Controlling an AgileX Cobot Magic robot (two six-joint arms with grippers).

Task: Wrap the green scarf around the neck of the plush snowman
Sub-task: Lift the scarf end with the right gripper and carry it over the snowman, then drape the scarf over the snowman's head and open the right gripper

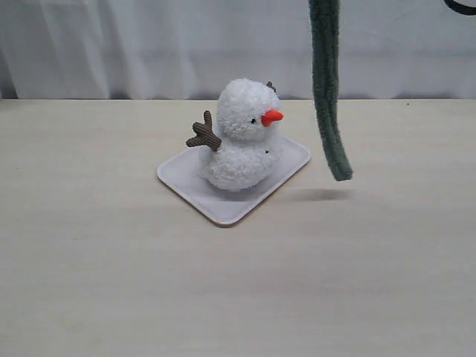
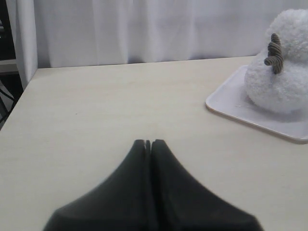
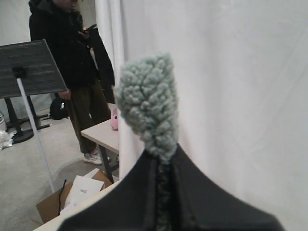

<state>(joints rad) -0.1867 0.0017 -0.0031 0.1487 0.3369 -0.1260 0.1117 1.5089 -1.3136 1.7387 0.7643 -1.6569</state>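
Between the pressed-together fingers of the right gripper (image 3: 163, 156), one end of the green scarf (image 3: 149, 103) is pinched. A short rounded tuft of it sticks out past the fingertips, pale grey-green, with a loopy, nubbly knit. The rest of the strip runs back between the jaws and out of that camera's sight.

In the exterior view the gripper itself is above the top edge. The scarf (image 1: 325, 89) hangs down from it as a long, narrow, fuzzy band. It looks darker green here, nearly straight, with a slight bend near its rounded lower end. That end hangs free above the table (image 1: 111, 260), with a faint shadow under it.

Beside the hanging strip, and apart from it, the plush snowman (image 1: 242, 137) sits upright on a white tray (image 1: 223, 208). It is a fluffy white head on a wider body, and the snowman's neck (image 1: 236, 141) is a soft bare crease between the two. Its orange carrot nose (image 1: 272, 117) points toward the scarf, and a brown twig arm (image 1: 204, 134) sticks out on the far side.

The left gripper (image 2: 147, 143) is closed, its dark fingertips touching with nothing between them, well above bare tabletop. Ahead of it and off to one side stand the tray (image 2: 231, 103) and the snowman (image 2: 284, 62), seen from behind its twig arm, well clear of the fingertips.
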